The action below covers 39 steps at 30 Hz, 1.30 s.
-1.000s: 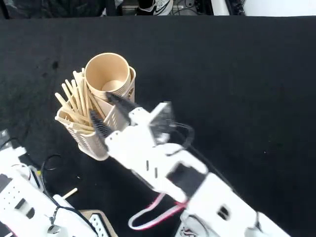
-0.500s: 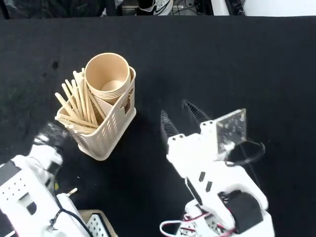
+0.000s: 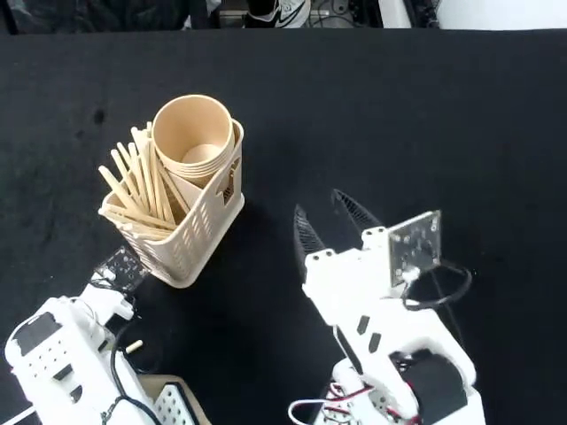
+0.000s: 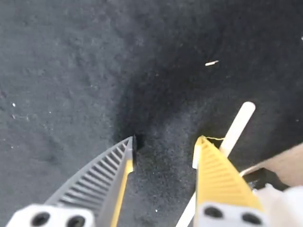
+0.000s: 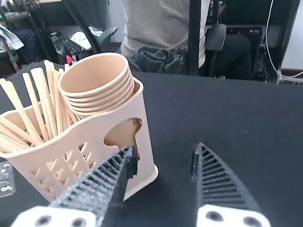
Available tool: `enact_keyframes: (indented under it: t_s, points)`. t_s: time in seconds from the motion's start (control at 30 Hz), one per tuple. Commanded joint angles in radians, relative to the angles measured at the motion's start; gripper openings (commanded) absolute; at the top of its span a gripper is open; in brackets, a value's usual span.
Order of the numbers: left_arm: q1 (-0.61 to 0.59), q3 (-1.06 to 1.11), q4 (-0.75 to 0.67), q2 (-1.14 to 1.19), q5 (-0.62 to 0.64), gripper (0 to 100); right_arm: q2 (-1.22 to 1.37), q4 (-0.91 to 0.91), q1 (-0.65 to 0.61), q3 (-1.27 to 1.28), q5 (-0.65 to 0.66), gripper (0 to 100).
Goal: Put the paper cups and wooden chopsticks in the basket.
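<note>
On the surface (image 3: 425, 115), the basket (image 3: 197, 237) stands left of centre, holding the paper cups (image 3: 193, 133) at its far end and the wooden chopsticks (image 3: 133, 188) nearer, with the right gripper (image 3: 317, 202) to its right and a loose chopstick (image 4: 239, 124) lying just beside the left gripper (image 4: 165, 144).

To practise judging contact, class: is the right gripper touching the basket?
Apart. The high view shows a strip of bare black table between the open right gripper and the basket.

Bright, even overhead light on matte black cloth (image 3: 425, 115), soft shadow patch in left wrist view.
</note>
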Motion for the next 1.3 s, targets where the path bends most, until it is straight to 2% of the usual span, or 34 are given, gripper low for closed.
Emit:
enact_keyframes:
  t_s: [0.0, 0.13, 0.23, 0.33, 0.43, 0.5, 0.67, 0.9, 1.0, 1.1, 1.27]
  points:
    - [-0.007, 0.035, -0.061, 0.003, -0.074, 20, -0.039, 0.006, 0.011, 0.008, -0.003, 19.8]
    - [-0.007, 0.033, -0.061, 0.003, -0.071, 17, -0.07, 0.006, 0.014, 0.031, -0.003, 19.8]
    - [-0.007, 0.031, -0.063, 0.003, -0.071, 3, -0.087, 0.008, 0.014, 0.041, -0.003, 19.8]
    - [-0.033, 0.03, -0.063, 0.003, -0.071, 5, -0.096, 0.029, 0.011, 0.042, -0.003, 19.8]
    - [-0.068, -0.004, -0.048, 0.002, -0.069, 3, -0.101, 0.034, 0.011, 0.05, -0.006, 19.8]
    - [-0.09, -0.065, 0.044, 0.002, -0.069, 3, -0.099, 0.034, 0.011, 0.059, -0.008, 19.8]
    - [-0.105, -0.325, 0.405, 0.002, -0.071, 3, -0.099, 0.034, 0.011, 0.087, -0.009, 19.8]
    - [-0.093, -0.544, 0.643, 0.003, -0.078, 3, -0.101, 0.034, 0.011, 0.14, -0.009, 19.8]
    - [-0.087, -0.512, 0.646, 0.003, -0.143, 8, -0.101, 0.034, 0.011, 0.162, -0.009, 19.8]
    - [-0.157, -0.455, 0.598, 0.003, -0.267, 18, -0.101, 0.034, 0.011, 0.186, -0.009, 19.8]
    - [-0.355, -0.332, 0.37, 0.003, -0.454, 25, -0.101, 0.031, 0.011, 0.223, -0.009, 19.8]
